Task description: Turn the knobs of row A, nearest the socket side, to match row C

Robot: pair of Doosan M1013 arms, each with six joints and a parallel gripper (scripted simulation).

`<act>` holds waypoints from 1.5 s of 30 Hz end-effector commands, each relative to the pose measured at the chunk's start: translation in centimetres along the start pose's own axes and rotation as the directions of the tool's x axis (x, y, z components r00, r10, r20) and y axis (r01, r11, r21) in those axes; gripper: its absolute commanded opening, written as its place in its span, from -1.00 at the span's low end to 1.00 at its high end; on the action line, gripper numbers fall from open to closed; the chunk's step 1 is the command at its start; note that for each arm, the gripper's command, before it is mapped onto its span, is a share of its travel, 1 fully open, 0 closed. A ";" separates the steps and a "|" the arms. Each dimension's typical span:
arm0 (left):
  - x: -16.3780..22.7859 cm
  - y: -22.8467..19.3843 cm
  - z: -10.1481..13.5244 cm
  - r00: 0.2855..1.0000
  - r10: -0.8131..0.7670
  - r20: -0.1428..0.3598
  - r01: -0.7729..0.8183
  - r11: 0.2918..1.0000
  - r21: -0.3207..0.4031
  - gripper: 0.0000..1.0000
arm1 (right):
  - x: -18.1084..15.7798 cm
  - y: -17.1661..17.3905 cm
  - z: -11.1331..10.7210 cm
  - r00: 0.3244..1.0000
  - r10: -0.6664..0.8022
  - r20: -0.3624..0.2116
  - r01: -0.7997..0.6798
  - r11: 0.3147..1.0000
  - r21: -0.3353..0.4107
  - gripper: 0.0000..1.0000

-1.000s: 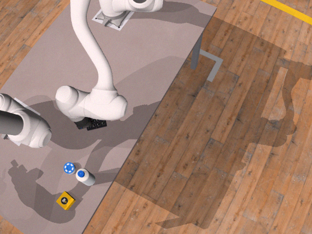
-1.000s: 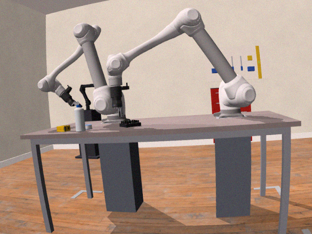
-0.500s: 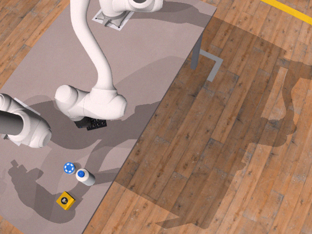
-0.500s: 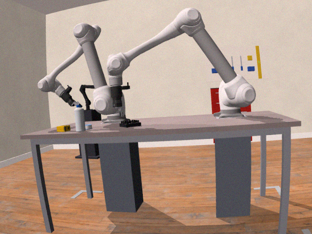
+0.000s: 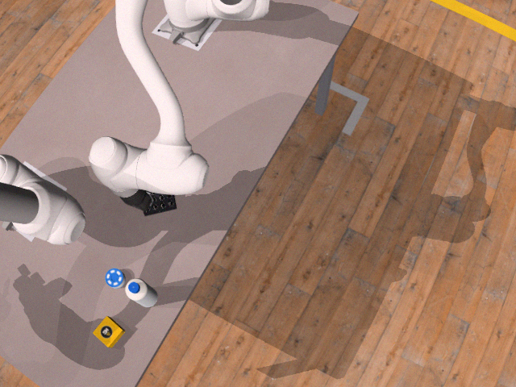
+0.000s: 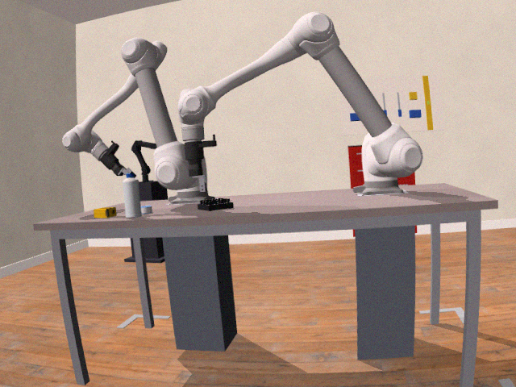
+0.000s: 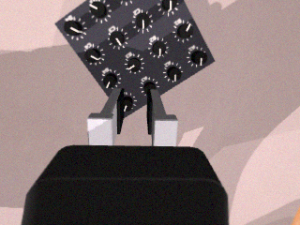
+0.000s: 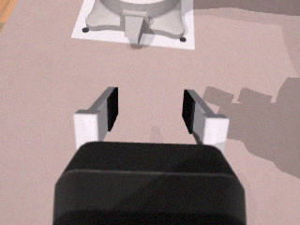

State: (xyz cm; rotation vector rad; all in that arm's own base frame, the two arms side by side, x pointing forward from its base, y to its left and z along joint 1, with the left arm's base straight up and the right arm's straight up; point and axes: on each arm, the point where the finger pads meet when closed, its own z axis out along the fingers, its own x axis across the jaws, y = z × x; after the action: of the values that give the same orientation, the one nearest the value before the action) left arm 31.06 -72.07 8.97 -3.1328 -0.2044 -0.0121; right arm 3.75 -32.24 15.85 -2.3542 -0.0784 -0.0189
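Knob box [image 5: 165, 205] [image 6: 215, 205] [image 7: 146, 35] lies flat on the table, beneath our left gripper [image 5: 149, 201] [image 6: 202, 189] [image 7: 135, 102]. We judge its empty, part-open fingers are narrowed to fit between neighbouring knobs; our right gripper [image 6: 126, 171] [image 8: 150, 101], wide and empty, waits well apart, leaving working room.
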 end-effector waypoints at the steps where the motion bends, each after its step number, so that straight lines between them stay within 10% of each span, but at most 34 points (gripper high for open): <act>1: 0.2 -0.1 -0.2 0.988 0.156 0.007 -0.156 0.988 -0.004 -0.07 | 0.0 0.0 0.0 1.000 0.000 0.000 0.000 1.000 -0.001 1.00; 13: 0.7 -0.3 -0.4 0.873 0.487 0.005 -0.487 0.873 -0.006 -0.07 | 0.0 0.0 0.0 1.000 0.000 0.000 0.000 1.000 -0.001 1.00; 30: 1.1 0.0 -0.8 0.466 0.885 0.001 -0.885 0.466 -0.008 -0.07 | 0.0 0.0 0.0 1.000 0.000 0.000 0.000 1.000 -0.001 1.00; 45: 0.9 0.7 -1.2 -0.092 0.996 -0.004 -0.996 -0.092 -0.007 -0.07 | 0.0 0.0 0.0 1.000 0.000 0.000 0.000 1.000 -0.001 1.00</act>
State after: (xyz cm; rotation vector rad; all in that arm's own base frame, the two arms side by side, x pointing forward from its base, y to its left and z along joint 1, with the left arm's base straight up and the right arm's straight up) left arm 32.04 -72.43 9.96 -2.3863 2.0326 -0.0068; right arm 3.75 -32.24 15.85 -2.3542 -0.0784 -0.0189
